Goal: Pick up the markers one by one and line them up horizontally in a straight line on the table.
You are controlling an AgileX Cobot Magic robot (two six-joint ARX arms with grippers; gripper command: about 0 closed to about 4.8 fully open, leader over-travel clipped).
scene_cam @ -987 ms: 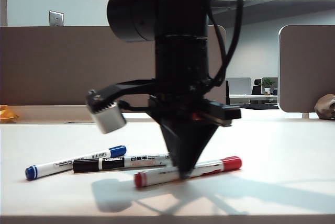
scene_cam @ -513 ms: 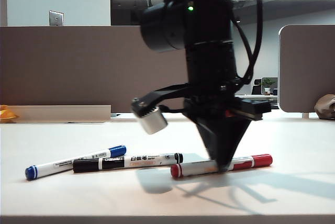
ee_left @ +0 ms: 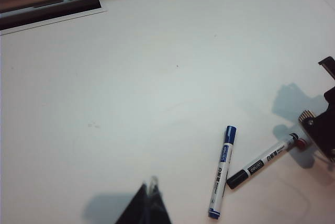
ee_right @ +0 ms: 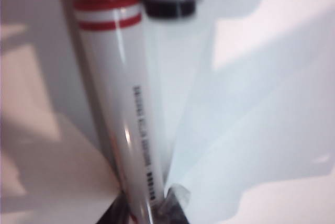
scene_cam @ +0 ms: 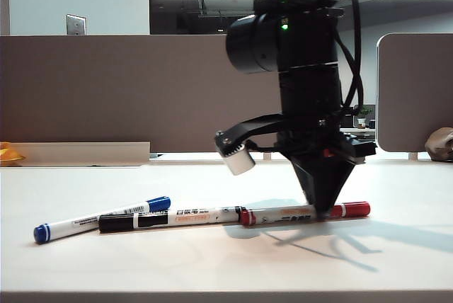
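White, smooth table (scene_cam: 85, 260) carries three slim plastic markers. Right gripper (scene_cam: 327, 211) clamps the red marker (scene_cam: 283, 214), lying level, its end apparently touching the black marker (scene_cam: 170, 219). Blue marker (scene_cam: 99, 219) slants beside it (nearer the closed, empty left gripper (ee_left: 149, 208)).

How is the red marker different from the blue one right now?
The red marker is clamped in the right gripper; the blue marker lies free. Red lies level, end to end with the black marker; blue slants behind it. Both have white barrels. The left gripper is shut, away from them.
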